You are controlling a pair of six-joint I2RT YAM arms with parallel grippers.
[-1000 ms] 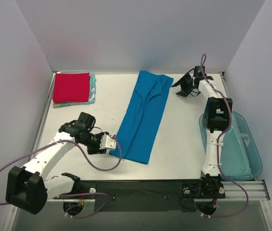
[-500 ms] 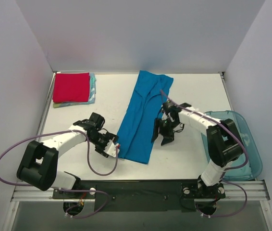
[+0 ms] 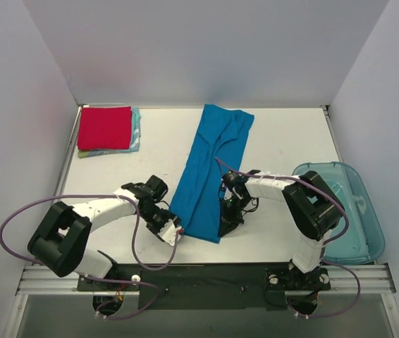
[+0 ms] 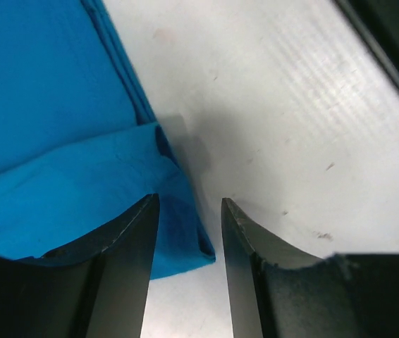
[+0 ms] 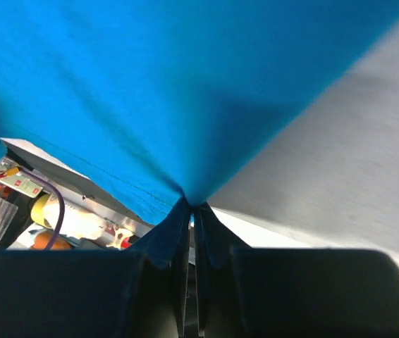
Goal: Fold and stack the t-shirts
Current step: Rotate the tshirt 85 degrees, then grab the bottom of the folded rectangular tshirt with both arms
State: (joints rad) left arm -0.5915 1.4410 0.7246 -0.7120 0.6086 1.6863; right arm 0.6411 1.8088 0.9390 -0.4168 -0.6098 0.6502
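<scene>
A bright blue t-shirt [image 3: 211, 169], folded into a long strip, runs from the back of the table toward the front. My right gripper [image 3: 225, 224] is shut on its near right corner, and the cloth [image 5: 185, 91] bunches into the pinched jaws of the right gripper [image 5: 193, 205]. My left gripper [image 3: 174, 230] sits at the near left corner. In the left wrist view the left gripper [image 4: 189, 203] stands open, its jaws straddling the blue corner [image 4: 185, 243] lying on the table. A folded red t-shirt [image 3: 104, 127] tops a stack at the back left, with light teal and yellowish edges [image 3: 136, 134] under it.
A translucent blue plastic bin [image 3: 370, 218] stands at the right edge of the table, beside the right arm. Grey walls close in the back and both sides. A black rail [image 3: 199, 276] runs along the front edge.
The right arm swept from the back right to the blue shirt's near right corner and shut on it. The left gripper moved right and forward to the near left corner.
</scene>
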